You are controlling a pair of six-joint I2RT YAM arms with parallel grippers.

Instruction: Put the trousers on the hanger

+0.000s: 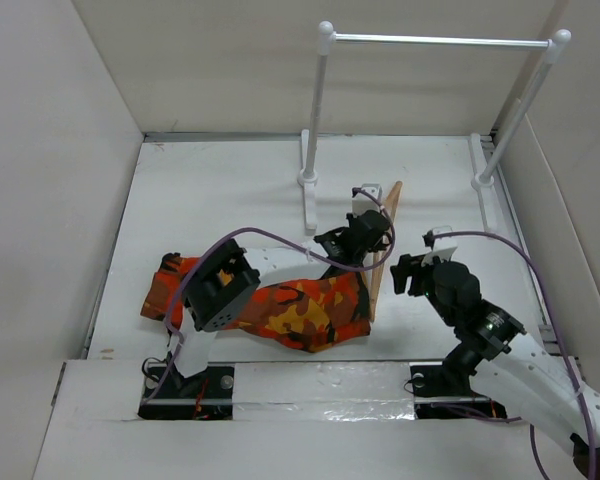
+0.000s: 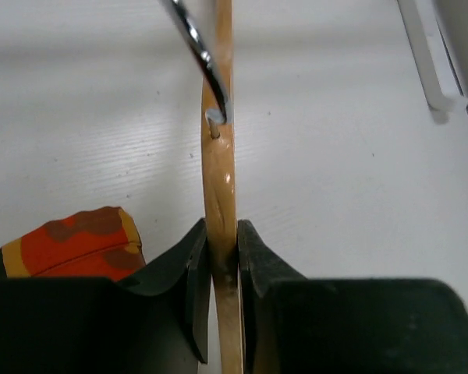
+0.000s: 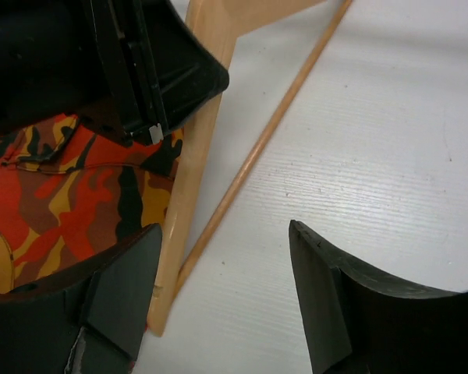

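Trousers (image 1: 280, 310) lie bunched on the table (image 1: 230, 190), in front of your left arm's base, with their right end up against the hanger (image 1: 385, 250). Hanger stands on edge, tilted, seen almost edge-on from above. Your left gripper (image 2: 222, 234) is pinched tight on the hanger's wooden top, just below the hook (image 2: 195, 39). Your right gripper (image 3: 222, 234) is spread wide and grips nothing. The hanger's lower corner sits just beside one finger (image 3: 125, 288).
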